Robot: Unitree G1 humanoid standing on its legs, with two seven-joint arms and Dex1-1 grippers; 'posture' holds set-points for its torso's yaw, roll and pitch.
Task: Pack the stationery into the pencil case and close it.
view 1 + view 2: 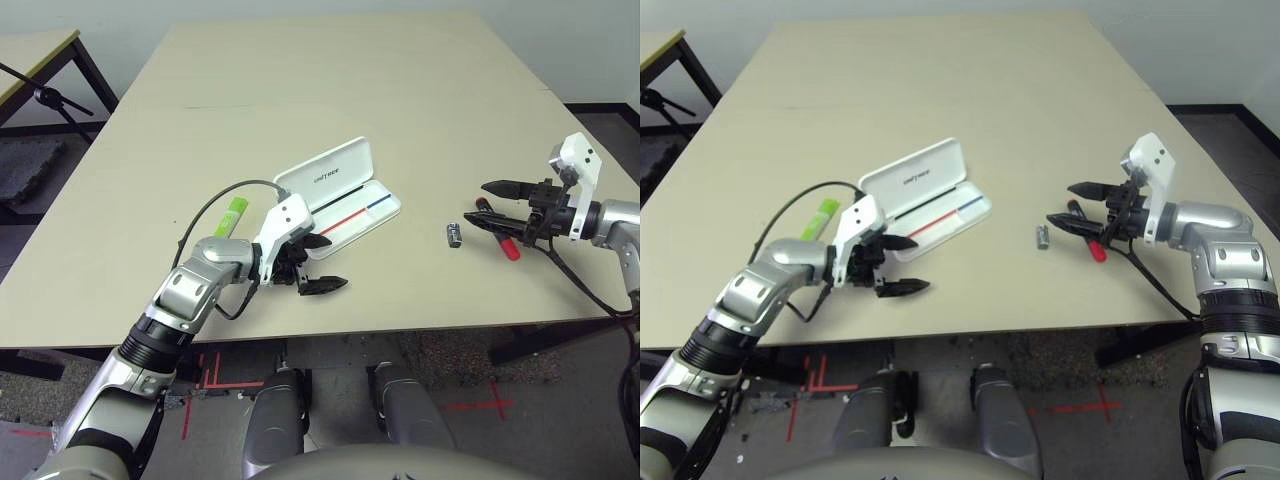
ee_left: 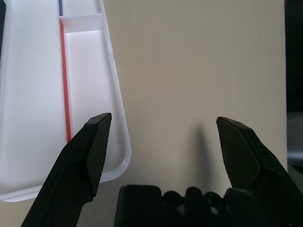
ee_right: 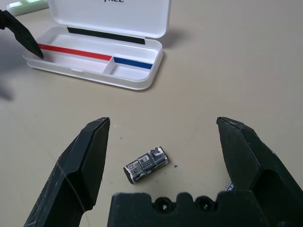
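Pencil case (image 1: pixel 340 196): lying open near the middle of the worktop (image 1: pixel 300 90), lid tilted back toward the far edge, tray facing up with red, blue and black lines inside; nothing in the tray yet, so ready to receive
Lime-green highlighter (image 1: pixel 232 216): flat on the worktop just beside the case's left end, partly behind the left arm's cable; apart from the case, not packed
Red marker (image 1: pixel 497 231): lying near the worktop's right edge, one end toward the far side, under and between the right fingers; whether touched cannot be told
Small dark-silvery cylinder (image 3: pixel 146 164): loose on the worktop between the case and the marker, well apart from the case, lying on its side
Left gripper (image 1: pixel 318 263): fingers spread wide, nothing between them, hovering by the near-left corner of the tray, one fingertip over its rim, pointed across toward the right; probably placed to steady the case or wait near it
Right gripper (image 1: pixel 1078 205): fingers wide apart, empty, aimed along the worktop toward the cylinder and the case; likely lined up for a first pickup
Progress: none of the three pieces stowed, lid not closed
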